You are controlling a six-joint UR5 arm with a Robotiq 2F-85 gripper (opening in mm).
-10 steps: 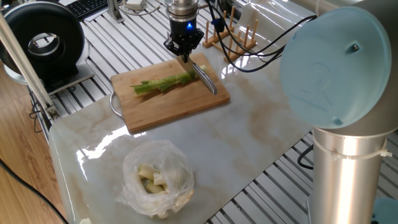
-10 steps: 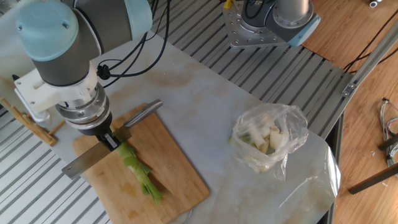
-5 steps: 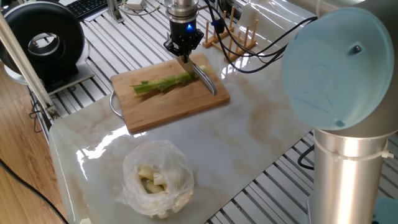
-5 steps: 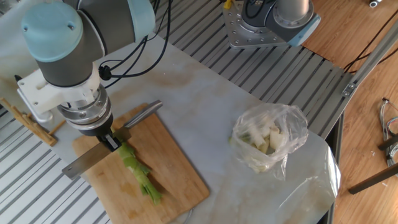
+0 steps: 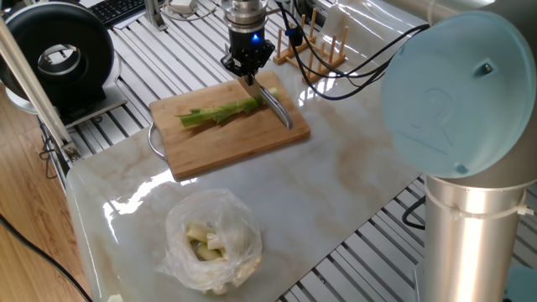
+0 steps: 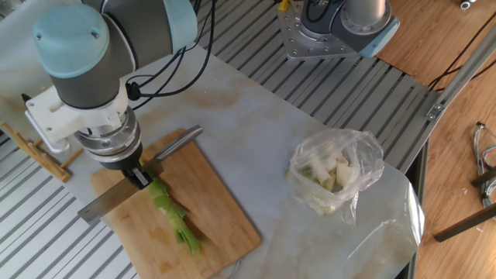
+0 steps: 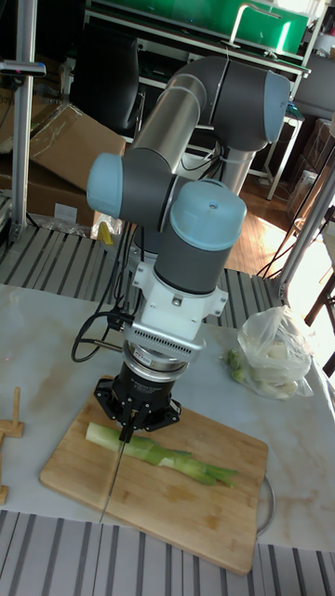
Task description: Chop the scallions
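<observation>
Gripper (image 7: pixel 129 425) clamped on steel knife (image 5: pixel 278 107); thin blade across fibrous green scallions (image 7: pixel 158 453); wooden board (image 5: pixel 226 136).

I see a pale marble-patterned worktop (image 5: pixel 336 180) set over a slatted metal frame. A wooden cutting board (image 5: pixel 226 138) lies flat on it toward one end. Well apart from the board, a clear plastic bag (image 5: pixel 211 239) of pale whitish pieces sits directly on the marble.
</observation>
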